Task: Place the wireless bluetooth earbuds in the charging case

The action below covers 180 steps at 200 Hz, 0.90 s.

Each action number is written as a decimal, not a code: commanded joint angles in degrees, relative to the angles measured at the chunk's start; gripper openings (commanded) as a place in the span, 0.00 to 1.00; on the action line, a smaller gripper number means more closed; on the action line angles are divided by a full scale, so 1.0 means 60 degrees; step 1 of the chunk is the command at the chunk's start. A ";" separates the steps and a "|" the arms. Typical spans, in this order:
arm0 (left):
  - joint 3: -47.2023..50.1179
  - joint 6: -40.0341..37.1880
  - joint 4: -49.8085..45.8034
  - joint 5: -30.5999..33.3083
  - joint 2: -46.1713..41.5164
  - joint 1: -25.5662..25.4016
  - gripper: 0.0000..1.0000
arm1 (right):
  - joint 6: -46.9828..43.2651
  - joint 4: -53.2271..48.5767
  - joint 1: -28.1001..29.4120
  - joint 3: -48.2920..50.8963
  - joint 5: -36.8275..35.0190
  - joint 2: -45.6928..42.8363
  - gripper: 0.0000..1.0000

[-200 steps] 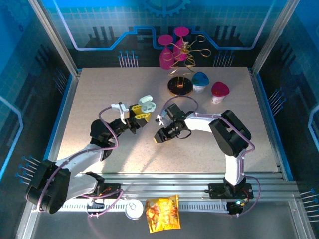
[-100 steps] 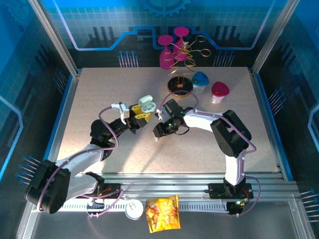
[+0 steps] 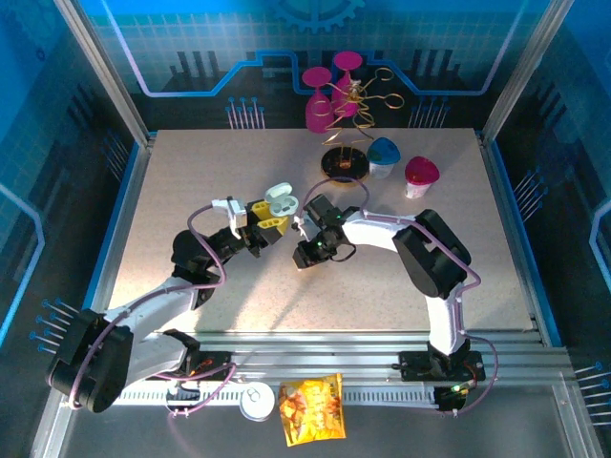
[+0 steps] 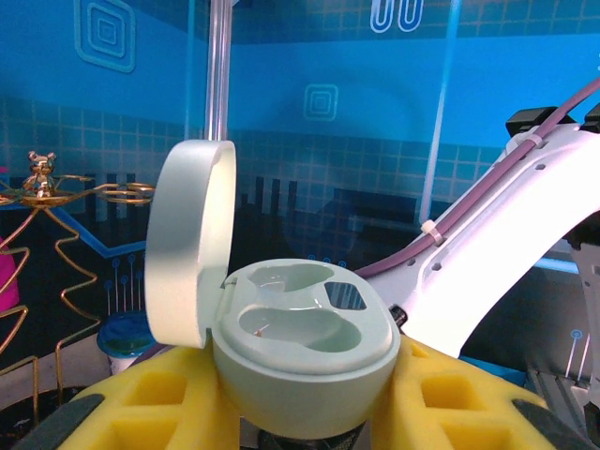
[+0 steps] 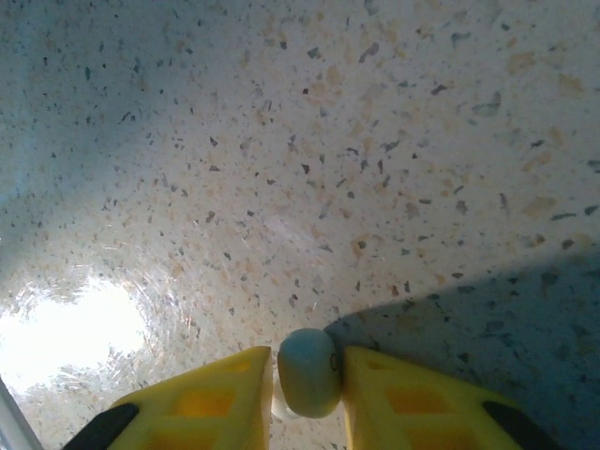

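Speckled beige table [image 3: 191, 181] carries both arms, their grippers meeting near its middle. The left gripper [image 3: 256, 232] has its yellow pads [image 4: 159, 398] clamped on the base of the pale green charging case [image 4: 309, 361], held upright with its lid [image 4: 187, 244] swung open to the left. Just to its right, the right gripper [image 3: 305, 254] points down at the tabletop, its jaws closing around a pale blue earbud [image 5: 308, 372].

Your right hand [image 3: 304, 256] has drifted left over the desk [image 3: 191, 181] toward the charging case [image 3: 280, 200], its fingers [image 5: 216, 398] narrowing onto the pale earbud [image 5: 309, 372].
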<state>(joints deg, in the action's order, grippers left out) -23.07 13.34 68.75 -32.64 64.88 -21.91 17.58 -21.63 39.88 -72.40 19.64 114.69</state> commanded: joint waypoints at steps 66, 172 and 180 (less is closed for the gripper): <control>0.0238 -0.0313 -0.0074 0.0257 -0.0181 -0.0052 0.19 | -0.0349 -0.0692 0.0374 0.0039 -0.1355 -0.0782 0.15; 0.0244 -0.0681 -0.0890 0.0812 0.0618 -0.0010 0.19 | -0.2823 -0.0059 0.0857 0.1245 -0.4909 -0.6300 0.11; 0.0275 -0.0682 -0.0910 0.0748 0.0648 -0.0010 0.18 | -0.3082 0.0131 0.0989 0.1228 -0.5028 -0.6562 0.07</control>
<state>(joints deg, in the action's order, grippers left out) -22.33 10.39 63.18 -28.08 67.94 -21.91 6.26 -23.77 43.31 -65.65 -5.39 79.46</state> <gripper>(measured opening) 0.343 0.114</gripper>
